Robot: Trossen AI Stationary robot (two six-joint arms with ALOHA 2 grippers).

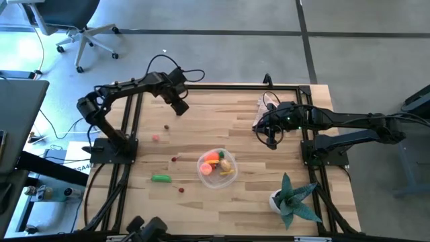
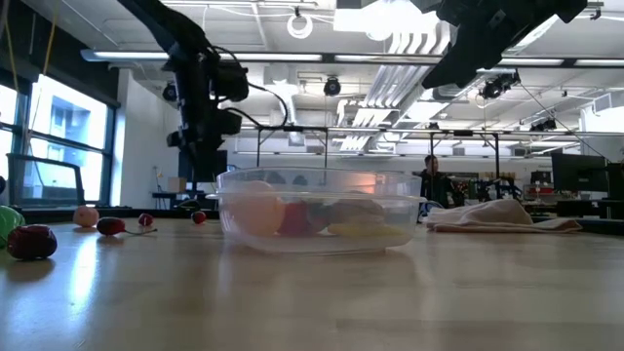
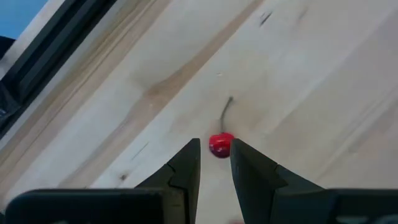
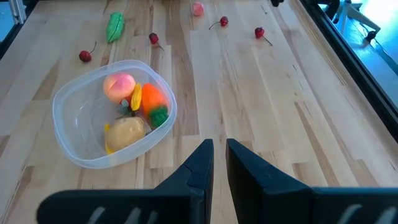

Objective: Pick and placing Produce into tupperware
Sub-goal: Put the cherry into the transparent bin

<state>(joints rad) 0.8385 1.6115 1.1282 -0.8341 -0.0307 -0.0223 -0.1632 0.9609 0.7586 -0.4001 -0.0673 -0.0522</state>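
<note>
Left pincer (image 3: 215,163): over the far-left part of the bench (image 1: 222,128), fingers parted by a narrow gap, grasping nothing.
Berry (image 3: 221,145): lies on the wood straight ahead of that gap, well below the fingertips and not yet between them.
Berry stem: points on away from the pincer, so the long axis runs in line with the gap, not across it.
Judgement: a further descent should bring the berry between the fingers.
Right pincer (image 4: 217,152): over the right side, clenched and empty, waiting; the left arm is much the nearer to this berry.
Tupperware (image 1: 203,171): near the middle of the bench, already holding several pieces.
Green pod (image 1: 160,178): on the wood, left of the tupperware.
</note>
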